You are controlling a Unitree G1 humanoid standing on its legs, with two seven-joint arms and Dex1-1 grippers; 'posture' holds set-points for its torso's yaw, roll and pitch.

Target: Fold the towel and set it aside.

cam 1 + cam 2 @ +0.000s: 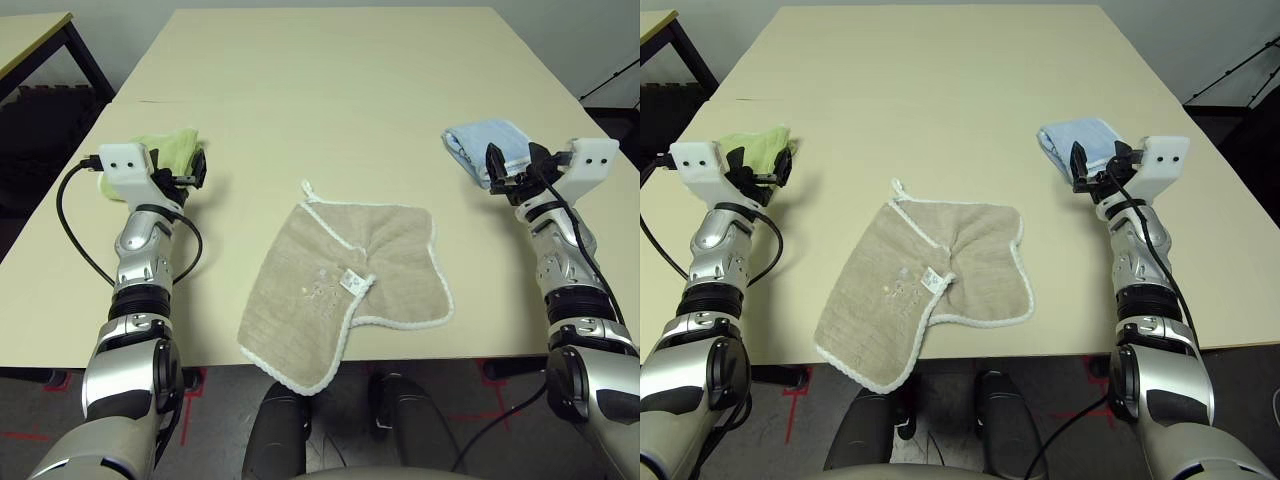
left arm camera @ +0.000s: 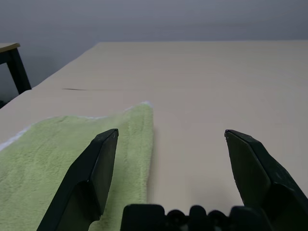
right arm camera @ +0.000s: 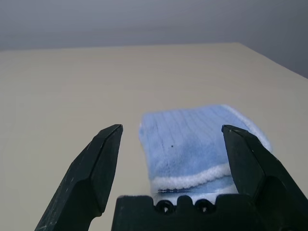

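The beige towel (image 1: 345,290) lies rumpled at the table's near edge, between my arms. Its white-edged front corner hangs over the edge, a small white label (image 1: 353,283) sits near its middle and a white loop (image 1: 306,187) marks its far corner. My left gripper (image 1: 198,168) hovers open at the left, over the near end of a light green towel (image 2: 62,154). My right gripper (image 1: 512,165) hovers open at the right, just before a folded light blue towel (image 3: 197,144). Neither gripper holds anything, and both are well clear of the beige towel.
The tan table (image 1: 340,90) stretches bare beyond the towels. A second table (image 1: 30,40) stands at the far left, past a dark gap. Black cables loop beside both forearms.
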